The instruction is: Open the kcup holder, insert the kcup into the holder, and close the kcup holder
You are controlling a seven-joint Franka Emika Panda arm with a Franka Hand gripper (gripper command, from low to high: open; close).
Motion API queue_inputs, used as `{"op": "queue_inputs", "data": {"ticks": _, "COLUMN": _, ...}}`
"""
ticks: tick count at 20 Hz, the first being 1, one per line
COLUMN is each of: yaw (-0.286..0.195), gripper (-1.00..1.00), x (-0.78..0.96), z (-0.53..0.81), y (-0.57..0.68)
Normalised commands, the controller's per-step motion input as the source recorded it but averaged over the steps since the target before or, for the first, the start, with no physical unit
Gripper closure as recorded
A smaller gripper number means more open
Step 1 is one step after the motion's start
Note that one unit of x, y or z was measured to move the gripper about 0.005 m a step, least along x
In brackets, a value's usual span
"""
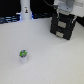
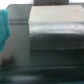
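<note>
Gripper at black kcup holder, upper right at two o'clock; finger state cannot be told. Green-topped kcup upright on white table, seven o'clock, well apart.

one kcup with green top, one black kcup holder, one end effector, one white surface

A white desk carries the small green-topped kcup near its front and the black kcup holder well apart, toward the back.
</note>
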Motion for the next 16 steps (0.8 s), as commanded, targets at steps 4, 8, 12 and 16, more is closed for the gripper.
{"op": "queue_inputs", "data": {"ticks": 4, "yaw": -0.006, "gripper": -1.0, "x": -0.23, "z": -0.23, "y": 0.01}}
{"op": "queue_inputs", "data": {"ticks": 8, "yaw": -0.002, "gripper": -1.0, "x": -0.27, "z": 0.0, "y": -0.04}}
{"op": "queue_inputs", "data": {"ticks": 12, "yaw": -0.044, "gripper": -1.0, "x": -0.55, "z": 0.0, "y": -0.29}}
{"op": "queue_inputs", "data": {"ticks": 16, "yaw": -0.024, "gripper": -1.0, "x": -0.31, "z": -0.17, "y": -0.08}}
